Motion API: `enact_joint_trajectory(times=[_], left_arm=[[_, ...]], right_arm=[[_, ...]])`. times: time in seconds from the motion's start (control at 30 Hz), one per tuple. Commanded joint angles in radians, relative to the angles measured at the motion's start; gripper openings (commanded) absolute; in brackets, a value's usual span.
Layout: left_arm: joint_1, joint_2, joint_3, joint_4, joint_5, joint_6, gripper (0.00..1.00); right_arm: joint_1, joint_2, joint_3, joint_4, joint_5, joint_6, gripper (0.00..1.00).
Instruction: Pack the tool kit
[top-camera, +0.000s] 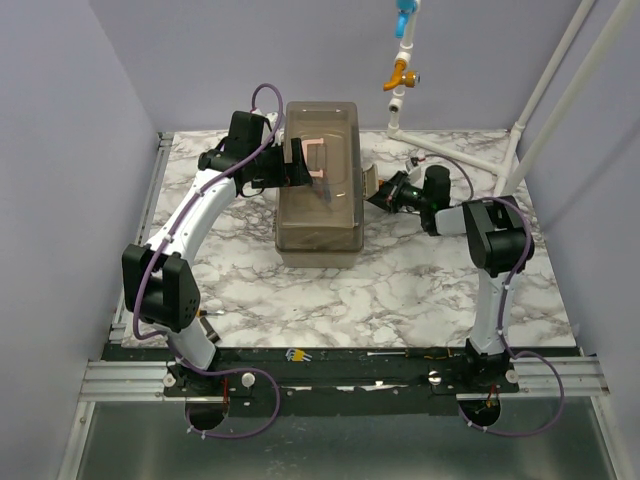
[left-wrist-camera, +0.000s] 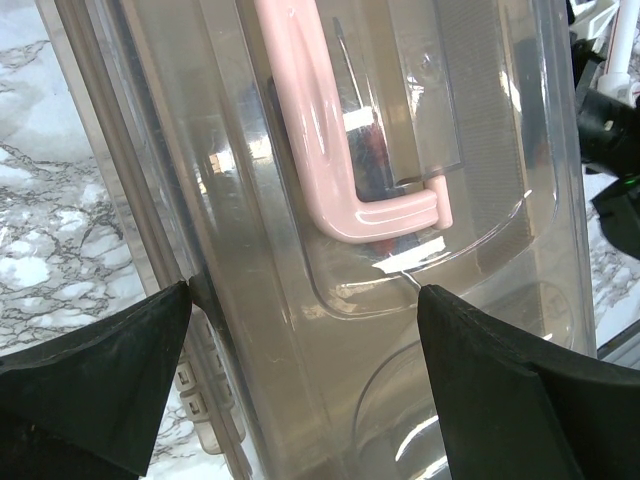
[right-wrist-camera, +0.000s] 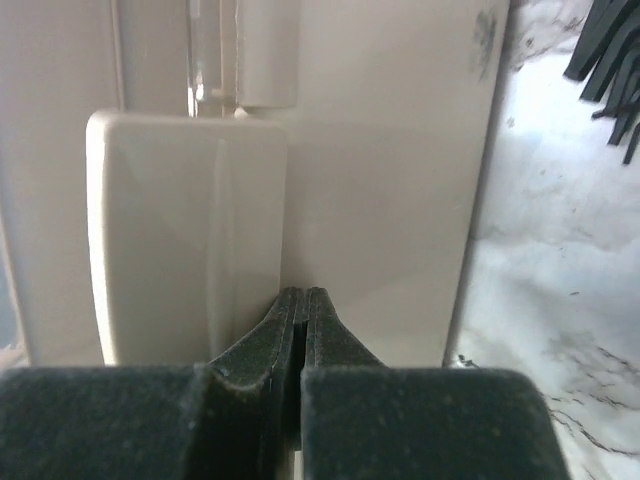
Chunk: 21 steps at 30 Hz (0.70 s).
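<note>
Only up close: left gripper (left-wrist-camera: 305, 292) apart by handle (left-wrist-camera: 390, 215), right gripper (right-wrist-camera: 302, 300) together at latch (right-wrist-camera: 180, 230).

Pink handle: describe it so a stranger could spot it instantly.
On the marble table stands a translucent grey-brown toolbox. Its lid carries the handle, lying flat in a recess. It is the only pink part.

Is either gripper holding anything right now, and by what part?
Nothing is held. The left gripper is open over the toolbox lid; the right gripper is shut empty, tips at the beige latch.
</note>
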Motion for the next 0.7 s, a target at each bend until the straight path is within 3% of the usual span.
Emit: enact_joint_trajectory(times=[0.0, 0.4, 0.6, 0.67], left_arm=[[-0.019, 0.050, 0.009, -0.030, 0.009, 0.028, 0.94], [-0.019, 0.095, 0.021, -0.036, 0.001, 0.038, 0.93], [-0.021, 0.109, 0.033, -0.038, 0.006, 0.039, 0.93], [-0.023, 0.111, 0.034, -0.038, 0.007, 0.039, 0.93]], right_arm=[[0.044, -0.155, 0.160, -0.398, 0.065, -0.341, 0.01], [0.164, -0.094, 0.489, -1.005, 0.276, -0.715, 0.01], [0.273, -0.033, 0.663, -1.265, 0.550, -0.846, 0.01], [0.306, 0.004, 0.739, -1.356, 0.703, -0.881, 0.01]])
